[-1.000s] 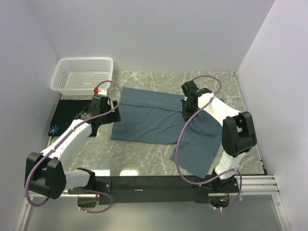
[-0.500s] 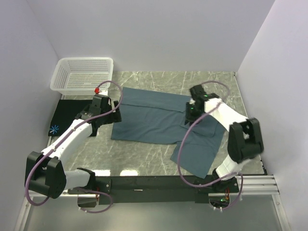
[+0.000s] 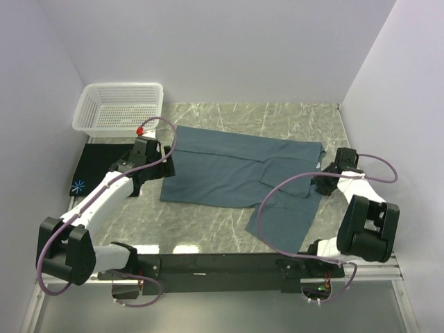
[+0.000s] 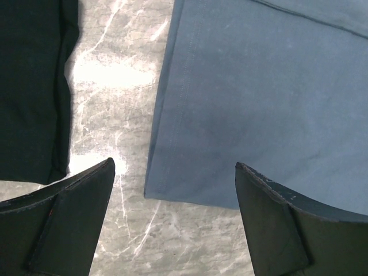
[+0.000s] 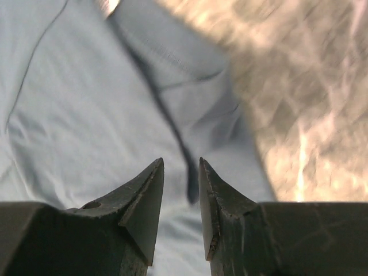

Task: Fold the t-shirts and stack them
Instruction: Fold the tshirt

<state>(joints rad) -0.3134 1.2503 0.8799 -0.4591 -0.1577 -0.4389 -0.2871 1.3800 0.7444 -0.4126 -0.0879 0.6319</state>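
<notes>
The slate-blue t-shirt point(image 3: 222, 170) lay spread across the middle of the marble table point(image 3: 208, 222). The black t-shirt point(image 3: 94, 165) sat by the left wall, just beside the white basket point(image 3: 123, 86). My left gripper point(image 4: 174, 165) hovered over the blue shirt's left hem, fingers wide apart. My right gripper point(image 5: 180, 162) hung over its right edge, fingers nearly together, with no cloth seen between them.

Left gripper point(image 4: 175, 167) wide open, pointing down, right gripper point(image 5: 181, 164) nearly closed, its arm bent outward
</notes>
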